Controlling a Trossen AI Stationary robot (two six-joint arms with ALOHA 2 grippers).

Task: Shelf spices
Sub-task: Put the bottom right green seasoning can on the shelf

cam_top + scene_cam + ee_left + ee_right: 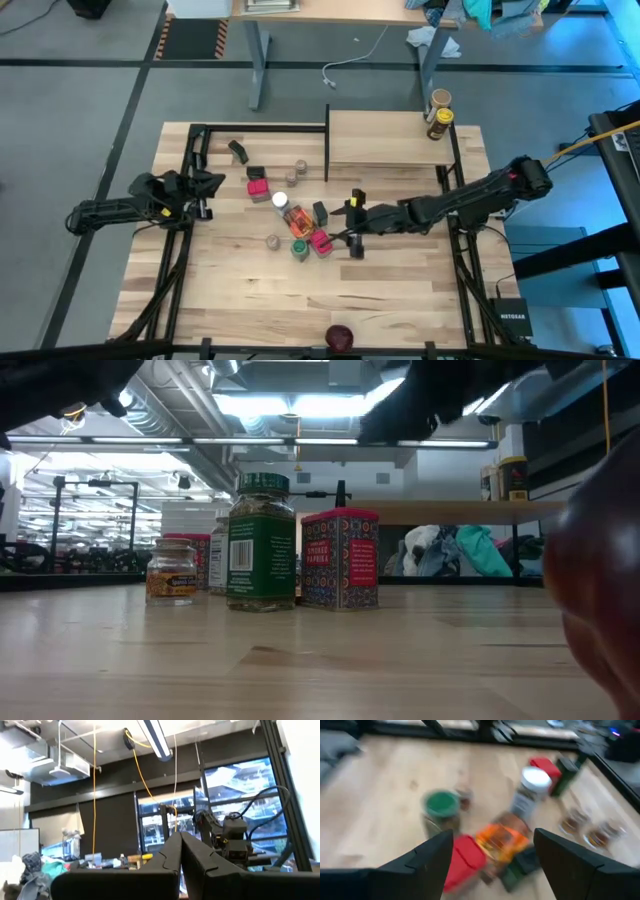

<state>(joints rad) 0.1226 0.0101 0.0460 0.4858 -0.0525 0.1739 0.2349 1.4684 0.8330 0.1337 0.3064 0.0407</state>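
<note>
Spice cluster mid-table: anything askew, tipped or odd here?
Yes. The orange packet lies flat among upright jars such as the green-lidded jar. Only two jars stand on the shelf. The right gripper is open above the cluster.

My big pale plank tabletop (390,300), a dark red round thing (340,337) at its near edge, a desk (330,12) beyond me, a black box (511,318) on the floor

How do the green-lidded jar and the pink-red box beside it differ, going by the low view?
The green-lidded jar is round with a dark green label; the pink-red box is square-sided with a patterned face. The jar stands taller than the box. The jar has a green screw lid; the box top is flat and pink-red. Both stand upright on the table.
</note>
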